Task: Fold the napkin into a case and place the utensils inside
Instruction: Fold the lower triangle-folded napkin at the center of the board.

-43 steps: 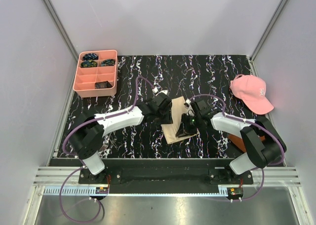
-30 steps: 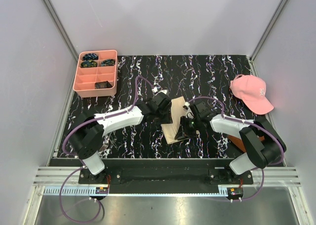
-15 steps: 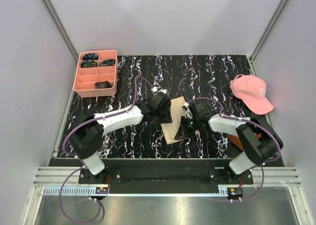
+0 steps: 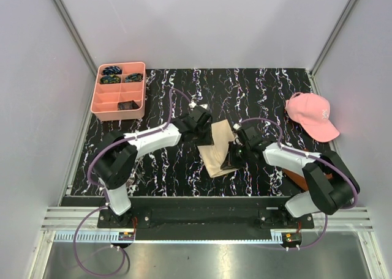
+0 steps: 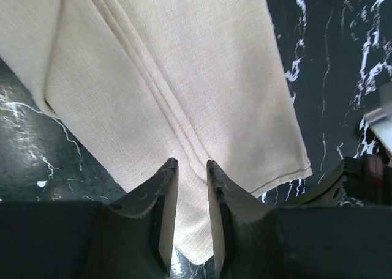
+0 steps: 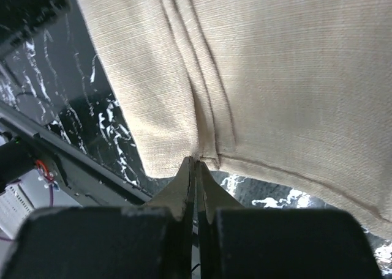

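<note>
Top view: folded beige-tan cloth napkin (image 4: 218, 150), a narrow rectangle lying aslant, sits mid-table and nearer the near edge of the black white-veined table top (image 4: 269, 89). Left gripper (image 4: 206, 136) is at its far left end, right gripper (image 4: 232, 161) at its near right side. A pink plastic compartment tray (image 4: 105, 100) stands in the far left corner, with small dark blue-green items (image 4: 111, 71) in its far cells. A pink fabric baseball cap (image 4: 311, 115) lies by the right edge. Left wrist view: the napkin (image 5: 184, 77) fills most of the view, parallel fold lines running down it to the left gripper (image 5: 190, 164). The jaws stand only narrowly apart, cloth showing through the gap between them, hovering over the napkin. Right wrist view: the right gripper (image 6: 196, 161) has its jaws pressed tight together on the napkin's (image 6: 275, 77) edge, where the layered folds bunch and pucker at the tips. Marbled table shows below and to the left.
</note>
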Controlling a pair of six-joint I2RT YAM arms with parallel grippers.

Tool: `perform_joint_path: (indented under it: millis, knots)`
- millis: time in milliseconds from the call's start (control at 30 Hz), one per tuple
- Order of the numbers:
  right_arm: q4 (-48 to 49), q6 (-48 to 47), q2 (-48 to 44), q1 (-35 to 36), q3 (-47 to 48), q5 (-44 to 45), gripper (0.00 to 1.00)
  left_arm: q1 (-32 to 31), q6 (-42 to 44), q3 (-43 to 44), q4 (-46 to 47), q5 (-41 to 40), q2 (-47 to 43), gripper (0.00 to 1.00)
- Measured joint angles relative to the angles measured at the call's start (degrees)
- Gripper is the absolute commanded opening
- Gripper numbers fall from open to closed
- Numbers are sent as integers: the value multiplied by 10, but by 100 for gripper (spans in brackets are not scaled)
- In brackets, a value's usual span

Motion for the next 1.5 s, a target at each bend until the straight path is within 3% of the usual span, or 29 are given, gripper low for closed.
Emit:
perform_joint_path:
  millis: [300,633,900,1233,1400,1500]
  knots:
    - [-1,0,8,0,-16,25,0,0,0,-17,15,27,12,25]
    - [-15,5,-76,0,-26,41,0,0,1,-45,27,24,24,22]
    - [-7,20,-2,0,-26,50,0,0,12,-45,28,23,26,22]
    - [15,31,11,0,-26,33,0,0,18,-44,28,25,24,22]
    - [24,41,10,0,-31,31,0,0,19,-47,34,26,25,14]
    - [33,43,9,0,-37,24,11,0,23,-56,50,26,37,10]
